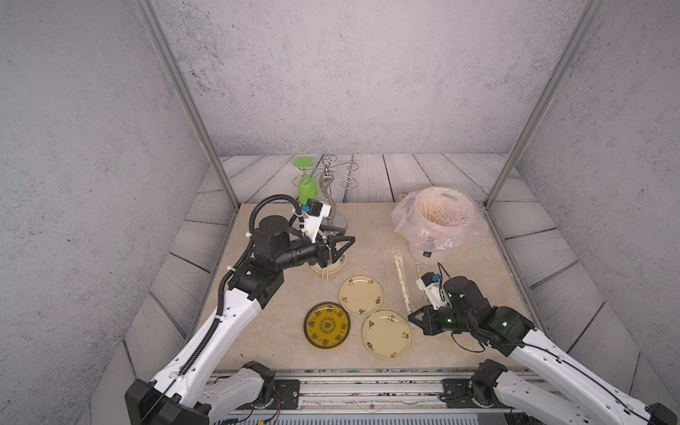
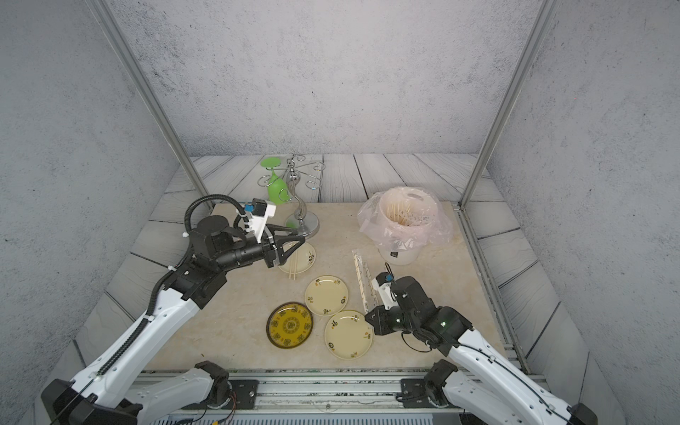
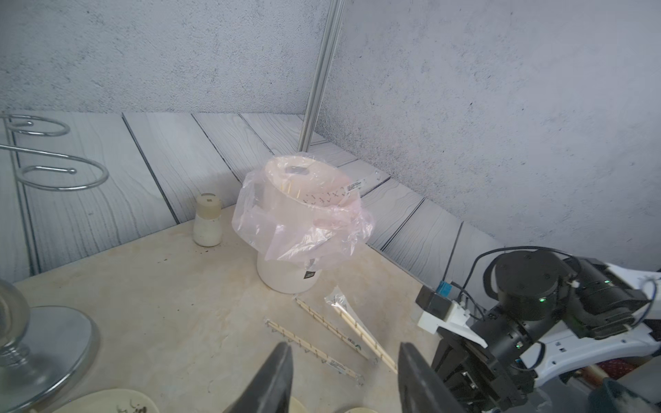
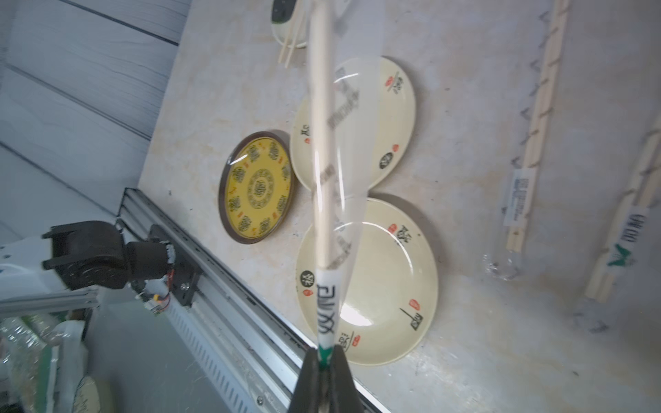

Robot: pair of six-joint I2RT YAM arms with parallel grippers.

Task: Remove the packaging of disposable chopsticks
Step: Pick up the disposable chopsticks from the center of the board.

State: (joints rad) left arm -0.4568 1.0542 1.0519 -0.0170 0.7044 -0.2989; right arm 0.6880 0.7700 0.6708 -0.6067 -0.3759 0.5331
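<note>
The right gripper (image 4: pixel 324 357) was seen shut tight on one end of the packaging (image 4: pixel 327 304). This grip was shown best in the right wrist view, where a pale stick (image 4: pixel 319 143) was seen inside the clear sleeve. In both top views the held sleeve could be picked out too. In the left wrist view the left gripper (image 3: pixel 345 375) was shown with its two fingers (image 3: pixel 279 379) apart and nothing between them. What was under it was shown best in the top views. There it was held over a plate (image 2: pixel 308 257), well to the left of the bin (image 2: pixel 399 257). A bare pair of disposable chopsticks (image 2: pixel 293 265) was seen lying on that plate. More wrapped pairs (image 1: pixel 402 281) were seen lying flat on the table (image 1: pixel 279 331), near the bin on the robot's side of it. A small white bottle (image 3: pixel 207 221) just beside the bin was shown plainly in the left wrist view.
</note>
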